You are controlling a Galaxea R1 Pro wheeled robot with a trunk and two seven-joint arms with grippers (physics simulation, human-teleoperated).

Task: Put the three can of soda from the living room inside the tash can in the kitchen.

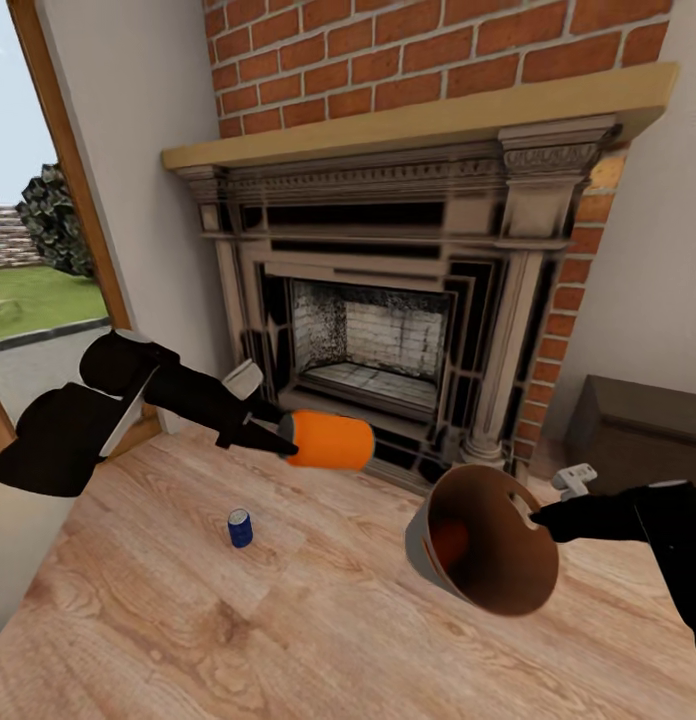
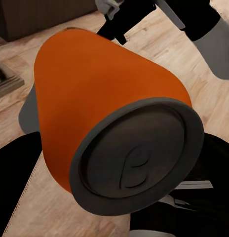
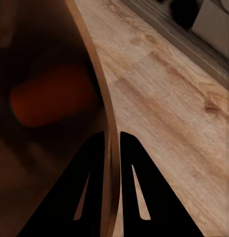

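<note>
L to R in head view: window w/ grass outside, then left gripper (image 1: 273, 438) clamped on an orange can (image 1: 330, 439), held sideways in the air in front of the fireplace (image 1: 388, 330). Left wrist view has the can's dark end (image 2: 136, 158) filling about a quarter of the shot. Blue can (image 1: 240, 527) stands upright on the wood floor (image 1: 288, 620), below and well apart from the held one. Further R, the trash can (image 1: 485, 538) is lifted and tilted, mouth toward camera; right gripper (image 1: 536, 518) pinches its rim, one finger each side of the wall (image 3: 110, 148). An orange shape inside (image 1: 450, 540) is prob. the other orange can.

Risks: held can is near but short of the bin mouth, so releasing now likely drops it to the floor. Bin hangs by a thin rim pinch; it could swing or slip, and the tilt could let the inner can roll out.

Hard to see: left fingers are hidden behind the can; inner can is blurry; dark box at far R is cut off.
</note>
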